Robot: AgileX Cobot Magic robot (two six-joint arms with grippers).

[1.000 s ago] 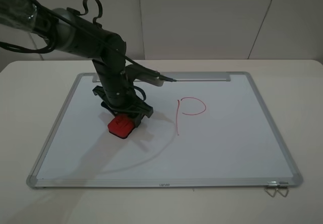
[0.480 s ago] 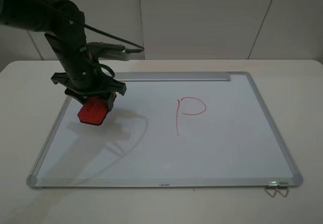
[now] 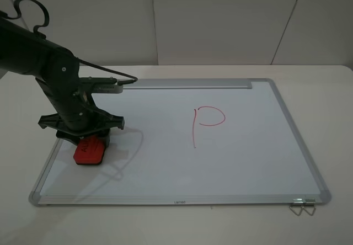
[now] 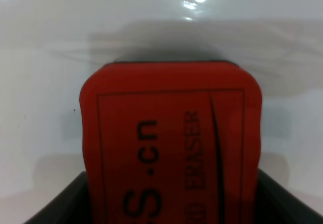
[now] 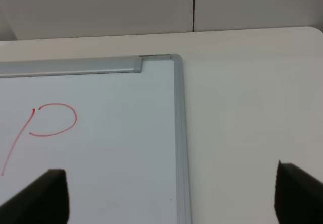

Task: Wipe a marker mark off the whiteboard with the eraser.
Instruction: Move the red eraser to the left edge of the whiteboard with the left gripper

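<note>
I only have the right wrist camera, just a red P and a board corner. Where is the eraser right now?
Observer: The eraser is clamped in the left gripper, near the left front corner of the whiteboard in the exterior high view.
Operator: Is it touching the board?
Observer: Its dark base seems to rest on the surface, though contact is not certain.
Operator: Any red circle visible?
Observer: None; only the letter P shows.
</note>
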